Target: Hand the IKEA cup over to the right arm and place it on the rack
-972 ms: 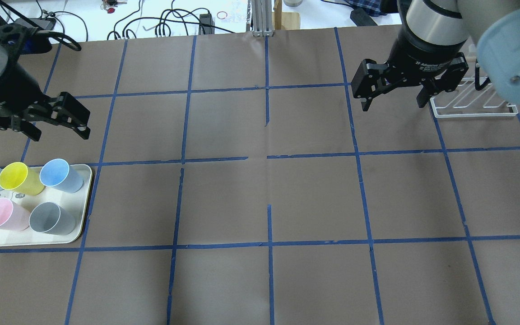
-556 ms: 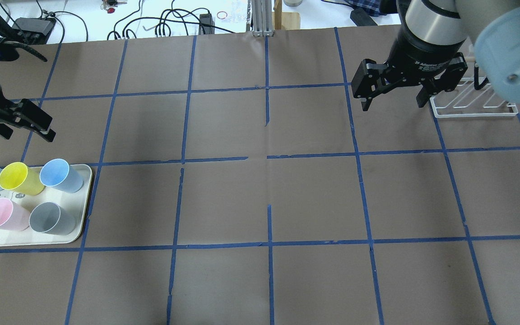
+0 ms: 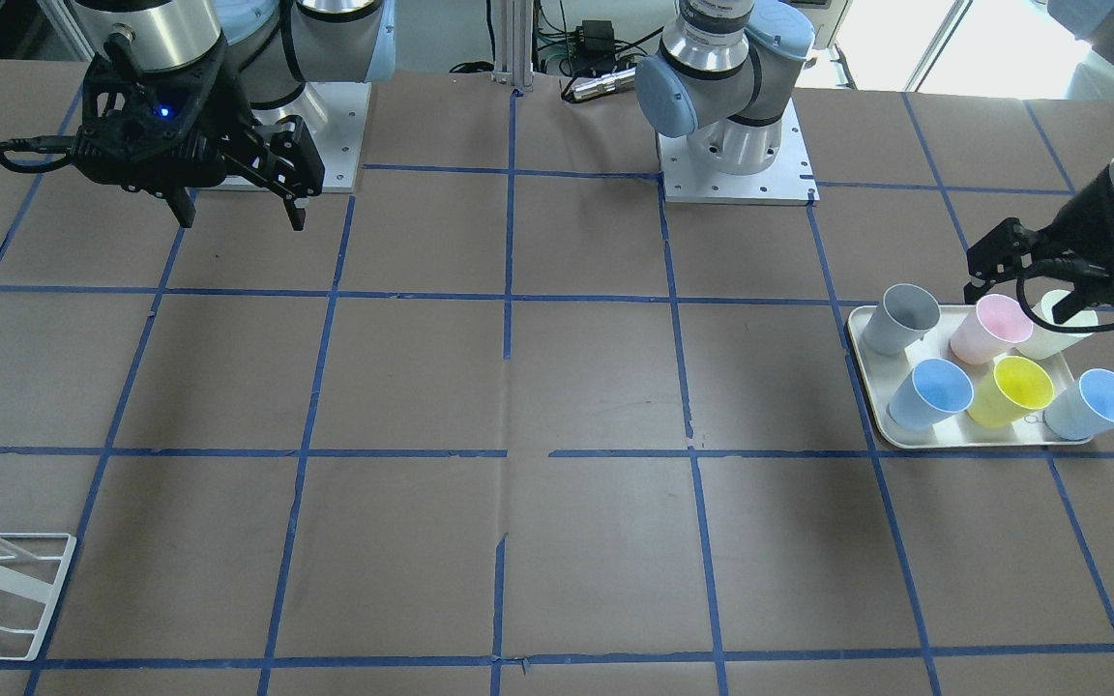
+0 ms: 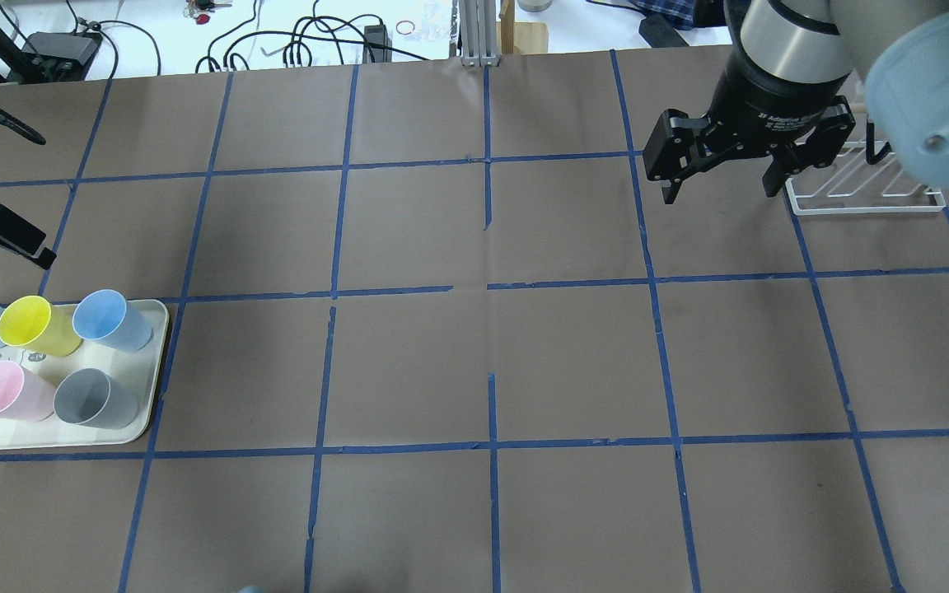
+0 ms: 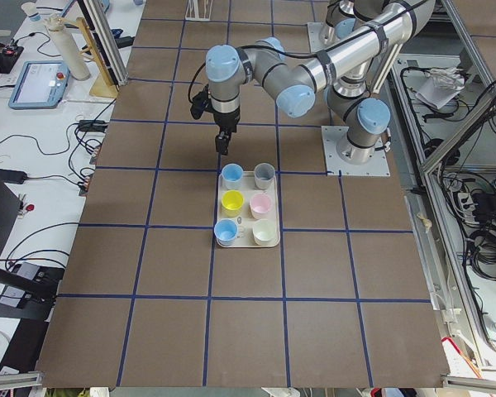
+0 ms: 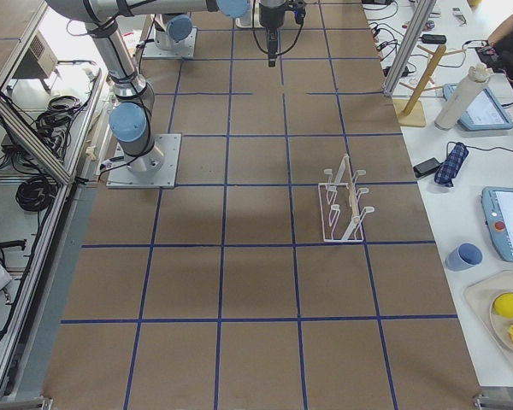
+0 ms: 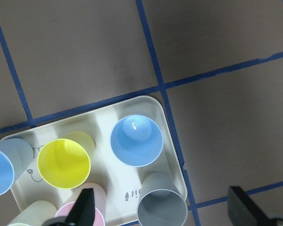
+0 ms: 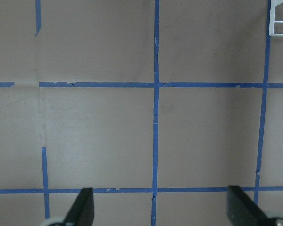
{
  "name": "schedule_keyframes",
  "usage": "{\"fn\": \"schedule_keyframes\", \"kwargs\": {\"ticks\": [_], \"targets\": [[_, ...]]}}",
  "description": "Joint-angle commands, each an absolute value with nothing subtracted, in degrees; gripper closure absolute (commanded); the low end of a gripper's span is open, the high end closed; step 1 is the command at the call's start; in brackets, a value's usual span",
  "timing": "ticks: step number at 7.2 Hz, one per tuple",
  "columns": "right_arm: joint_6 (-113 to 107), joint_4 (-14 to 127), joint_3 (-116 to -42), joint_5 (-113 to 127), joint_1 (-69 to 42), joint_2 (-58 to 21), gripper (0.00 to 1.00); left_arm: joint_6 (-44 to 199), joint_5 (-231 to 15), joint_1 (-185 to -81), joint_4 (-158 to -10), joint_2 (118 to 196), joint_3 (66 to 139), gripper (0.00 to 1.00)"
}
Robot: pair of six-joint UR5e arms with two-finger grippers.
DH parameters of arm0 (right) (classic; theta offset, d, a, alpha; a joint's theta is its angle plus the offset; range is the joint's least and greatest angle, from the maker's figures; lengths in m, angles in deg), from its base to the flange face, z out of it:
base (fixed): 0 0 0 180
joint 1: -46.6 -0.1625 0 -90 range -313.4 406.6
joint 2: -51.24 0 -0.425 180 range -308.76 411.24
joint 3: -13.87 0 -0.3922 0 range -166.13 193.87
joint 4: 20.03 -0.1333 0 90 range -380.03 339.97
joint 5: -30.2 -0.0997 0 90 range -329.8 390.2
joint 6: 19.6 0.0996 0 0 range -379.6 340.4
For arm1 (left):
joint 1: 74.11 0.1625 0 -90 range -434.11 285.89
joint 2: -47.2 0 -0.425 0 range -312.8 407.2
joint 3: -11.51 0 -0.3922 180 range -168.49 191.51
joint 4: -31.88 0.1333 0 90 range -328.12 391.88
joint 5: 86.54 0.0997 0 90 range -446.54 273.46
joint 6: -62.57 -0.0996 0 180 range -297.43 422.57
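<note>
Left gripper [image 3: 1021, 290] splayed near tapered IKEA cup [image 3: 929, 391]

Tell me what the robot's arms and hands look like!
The left arm and right arm are shiny silver-grey tubes with round pale blue joint caps. The left hand and right hand are black, with two fingers each. The right hand carries white lettering, a looping black cable and a tiny blue light.

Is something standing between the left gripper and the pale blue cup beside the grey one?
Nothing visible. The left gripper hangs open near the tray; the pale blue cup stands uncovered, with the yellow cup and grey cup close beside it.
</note>
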State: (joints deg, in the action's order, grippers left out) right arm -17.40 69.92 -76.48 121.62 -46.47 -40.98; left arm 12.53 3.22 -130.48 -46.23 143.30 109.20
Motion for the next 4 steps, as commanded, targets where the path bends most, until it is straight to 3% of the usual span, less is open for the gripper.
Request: {"fn": "schedule_keyframes", "kwargs": {"ticks": [1, 4], "targets": [[-17.4, 70.1, -76.5, 121.6, -46.5, -40.9, 0.00, 6.5, 3.4, -128.6, -36.7, 146.5, 113.2, 0.03], [-17.4, 69.8, -76.7, 121.5, -46.5, -41.1, 0.00, 5.4, 3.5, -128.5, -26.3, 148.5, 119.9, 0.17]]}}
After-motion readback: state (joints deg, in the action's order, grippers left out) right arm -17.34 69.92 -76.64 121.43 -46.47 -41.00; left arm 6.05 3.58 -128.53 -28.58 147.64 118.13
